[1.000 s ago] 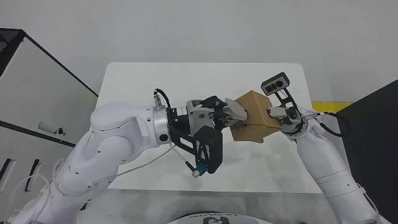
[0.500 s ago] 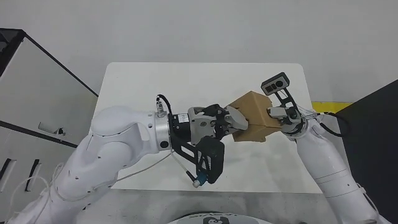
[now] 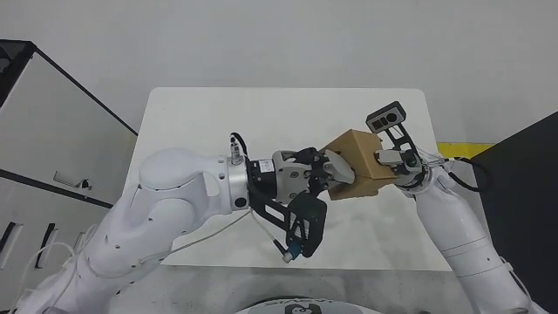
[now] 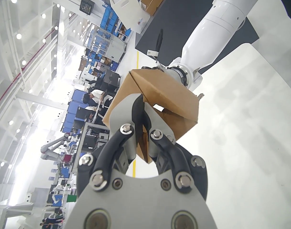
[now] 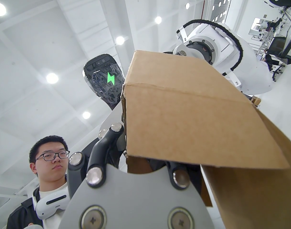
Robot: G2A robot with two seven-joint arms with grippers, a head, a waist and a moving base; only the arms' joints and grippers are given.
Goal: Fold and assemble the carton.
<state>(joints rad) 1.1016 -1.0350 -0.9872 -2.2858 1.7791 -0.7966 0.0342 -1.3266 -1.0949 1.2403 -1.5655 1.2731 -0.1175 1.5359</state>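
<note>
A brown carton (image 3: pixel 357 153) is held above the right half of the white table (image 3: pixel 218 139), partly folded, with loose flaps at its near end. My right gripper (image 3: pixel 390 162) is shut on the carton's right wall. In the right wrist view that wall (image 5: pixel 183 120) passes between the fingers (image 5: pixel 113 132), and the far finger is hidden behind it. My left gripper (image 3: pixel 342 173) is at the carton's left end. In the left wrist view the carton (image 4: pixel 164 91) shows an open gap between its flaps, and my left gripper (image 4: pixel 139 103) is pinched shut on a flap edge.
A black-framed cabinet (image 3: pixel 17 61) stands off the table's left side and a dark unit (image 3: pixel 523 174) off its right side. The left half of the table is bare white surface.
My left gripper has moved right and nearer to the carton's lower left end, and its fingers have stayed shut. The right arm has held still.
</note>
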